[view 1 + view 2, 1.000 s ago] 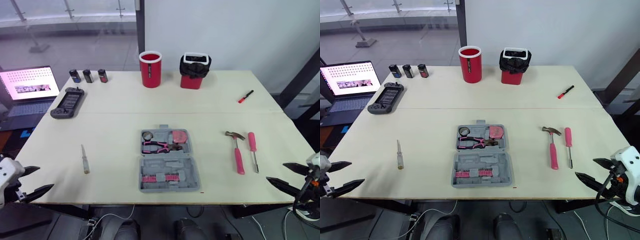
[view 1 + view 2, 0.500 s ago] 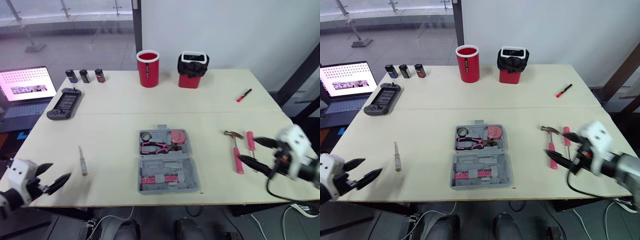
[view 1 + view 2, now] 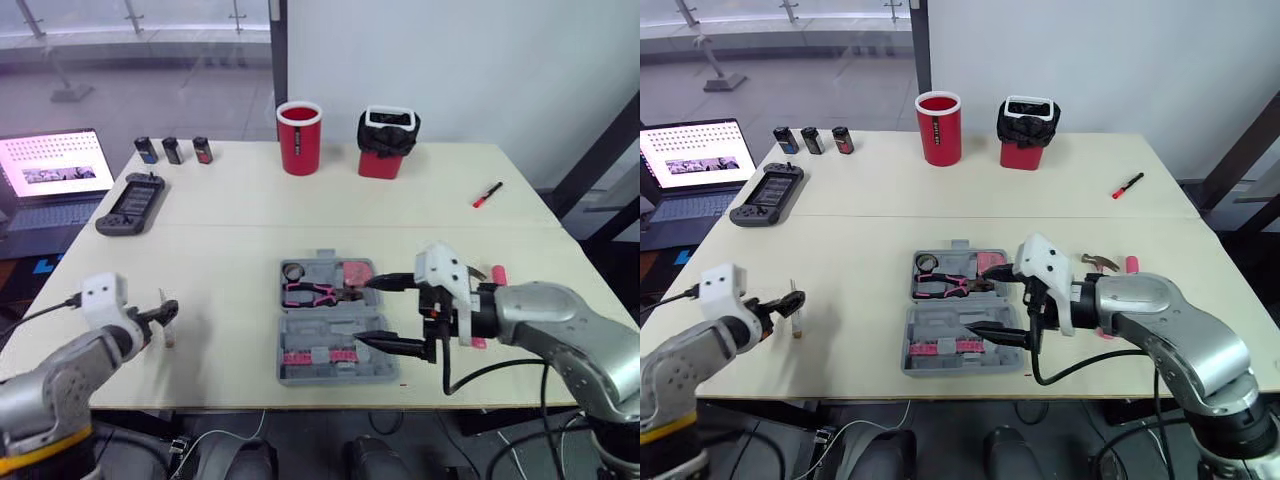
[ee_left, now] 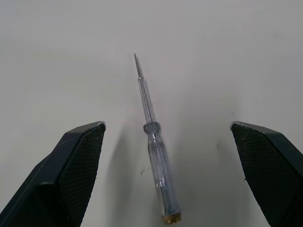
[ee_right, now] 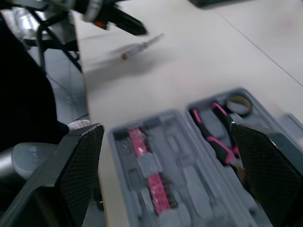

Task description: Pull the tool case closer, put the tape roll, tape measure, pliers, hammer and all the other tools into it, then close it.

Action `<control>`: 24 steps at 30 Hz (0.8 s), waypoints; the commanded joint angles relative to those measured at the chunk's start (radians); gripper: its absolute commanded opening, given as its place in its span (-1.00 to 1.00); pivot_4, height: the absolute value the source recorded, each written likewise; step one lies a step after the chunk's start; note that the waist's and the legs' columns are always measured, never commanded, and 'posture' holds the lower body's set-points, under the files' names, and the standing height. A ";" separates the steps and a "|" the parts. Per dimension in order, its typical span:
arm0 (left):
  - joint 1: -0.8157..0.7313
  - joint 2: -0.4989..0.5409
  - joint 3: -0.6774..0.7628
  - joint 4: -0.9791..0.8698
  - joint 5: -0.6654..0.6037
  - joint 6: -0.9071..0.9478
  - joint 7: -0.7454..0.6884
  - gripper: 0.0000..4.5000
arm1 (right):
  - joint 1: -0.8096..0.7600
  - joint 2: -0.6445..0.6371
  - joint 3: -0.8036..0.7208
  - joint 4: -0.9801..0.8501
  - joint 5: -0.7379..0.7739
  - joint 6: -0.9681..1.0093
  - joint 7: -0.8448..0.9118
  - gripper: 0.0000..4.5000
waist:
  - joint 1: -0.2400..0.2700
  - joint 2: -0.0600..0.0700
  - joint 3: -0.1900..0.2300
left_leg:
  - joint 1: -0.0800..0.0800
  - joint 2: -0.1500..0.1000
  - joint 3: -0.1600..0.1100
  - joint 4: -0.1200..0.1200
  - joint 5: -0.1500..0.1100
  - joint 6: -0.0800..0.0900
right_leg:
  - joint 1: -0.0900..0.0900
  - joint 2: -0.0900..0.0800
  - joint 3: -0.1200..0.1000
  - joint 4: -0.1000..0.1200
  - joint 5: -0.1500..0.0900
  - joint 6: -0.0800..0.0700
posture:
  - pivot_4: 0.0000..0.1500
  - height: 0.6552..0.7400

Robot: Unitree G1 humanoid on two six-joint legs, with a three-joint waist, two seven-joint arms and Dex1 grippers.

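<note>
Now, the move at hand turns on the left gripper [image 3: 783, 304] and the clear screwdriver [image 4: 154, 142] at the lower left of the head view, on the table [image 3: 230, 260] well apart from the case [image 3: 320, 330].

In the left wrist view the screwdriver lies between the two fingers [image 4: 80, 156], which stand wide apart. Neither one touches it. Its long axis runs away from the gripper, with the brass-capped handle end nearest you and the thin tip pointing off. A straight close would therefore come across the handle, not along it. The handle sits a little nearer one finger than the other, so I judge that finger would touch first and might roll the tool. The left arm is plainly the nearer one for this tool.

The right gripper [image 3: 363, 313] is also spread wide, at the lower middle of the head view. One finger is by the case's upper half and the other over its lower half. It holds nothing. The case lies open and flat, with pliers, a tape roll and a pink tape measure in the upper half. Whether the fingers touch the case, I cannot tell.

The hammer [image 3: 1102, 261] lies right of the case, partly hidden behind the right arm.
</note>
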 commanded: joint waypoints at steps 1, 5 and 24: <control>-0.030 0.024 -0.057 0.037 0.060 0.031 0.033 0.98 | -0.027 0.013 0.010 -0.006 0.013 -0.029 0.000 1.00 | -0.003 0.000 0.000 | 0.000 0.000 0.000 0.000 0.000 0.000 | 0.000 0.000 0.000 0.000 0.000 0.000 | 1.00 0.97; -0.043 0.023 -0.134 0.090 0.112 0.053 0.042 0.98 | -0.038 0.016 0.030 0.009 -0.001 -0.046 -0.003 1.00 | -0.001 0.000 0.000 | 0.000 0.000 0.000 -0.001 0.000 0.000 | -0.001 0.000 0.000 0.000 0.000 0.000 | 1.00 0.97; -0.137 -0.035 -0.148 0.308 0.211 -0.036 0.043 0.87 | -0.008 0.002 -0.001 0.009 0.007 -0.050 -0.070 1.00 | 0.005 0.005 -0.003 | 0.002 0.000 0.000 0.000 0.000 0.000 | 0.001 0.000 0.000 0.000 0.001 -0.002 | 1.00 0.97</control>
